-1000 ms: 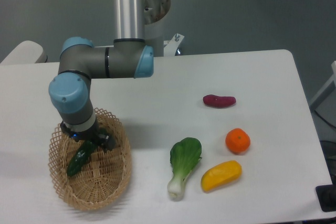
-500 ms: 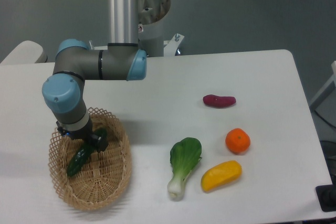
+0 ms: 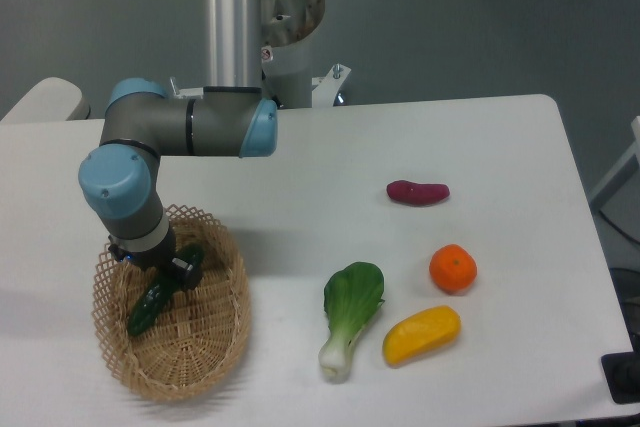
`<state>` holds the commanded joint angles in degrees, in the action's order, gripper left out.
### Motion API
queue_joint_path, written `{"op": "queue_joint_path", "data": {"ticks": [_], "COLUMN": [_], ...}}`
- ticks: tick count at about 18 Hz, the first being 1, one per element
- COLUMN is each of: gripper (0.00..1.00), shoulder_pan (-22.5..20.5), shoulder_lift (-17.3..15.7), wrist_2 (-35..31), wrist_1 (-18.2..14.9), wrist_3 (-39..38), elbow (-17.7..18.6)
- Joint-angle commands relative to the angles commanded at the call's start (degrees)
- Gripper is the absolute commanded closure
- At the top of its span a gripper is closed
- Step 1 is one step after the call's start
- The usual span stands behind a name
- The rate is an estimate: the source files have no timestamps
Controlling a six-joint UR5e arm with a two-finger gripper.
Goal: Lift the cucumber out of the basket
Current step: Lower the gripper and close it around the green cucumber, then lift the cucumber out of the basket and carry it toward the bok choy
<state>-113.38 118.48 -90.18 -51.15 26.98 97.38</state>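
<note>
Where the cucumber (image 3: 151,305) lies in the basket (image 3: 215,347), the fingers (image 3: 168,277) cover its upper end, grip unclear.

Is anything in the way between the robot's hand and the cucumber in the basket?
Nothing visible is. The end effector is already down inside the basket, right at the upper end of the cucumber. The wrist hides the fingertips, so actual contact can't be told.
</note>
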Motion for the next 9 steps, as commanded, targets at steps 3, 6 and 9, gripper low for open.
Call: {"op": "queue_joint_path", "data": {"ticks": [3, 6, 9], "gripper": [0.67, 0.68, 0.68], "shoulder_pan": [-0.09, -0.09, -0.26], "shoulder_lift": [0.00, -0.09, -0.35], "wrist_2": [0.00, -0.09, 0.00], "wrist_1": [0.00, 0.00, -0.35], "wrist_3": [0.09, 0.35, 1.93], "elbow": [-0.44, -1.14, -2.72]}}
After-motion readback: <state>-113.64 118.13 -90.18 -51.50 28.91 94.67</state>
